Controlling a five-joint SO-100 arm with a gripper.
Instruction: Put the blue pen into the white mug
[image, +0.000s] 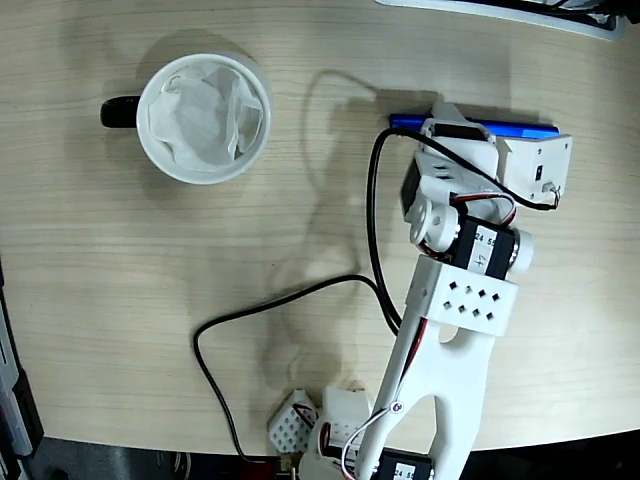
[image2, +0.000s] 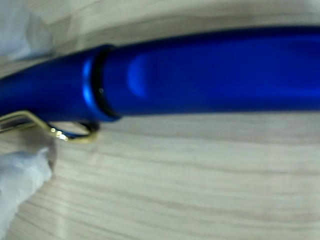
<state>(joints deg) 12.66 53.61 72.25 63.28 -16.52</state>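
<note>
Gripper sits low over the blue pen, which lies flat on the wooden table at upper right in the fixed view (its finger position is hidden, so grip cannot be told). White mug stands well apart at upper left, paper-lined, its black handle pointing left.

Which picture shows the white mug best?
The fixed view. There the whole white mug shows from above, with its black handle and crumpled white lining, left of the blue pen. The wrist view shows no mug, only the pen close up.
</note>
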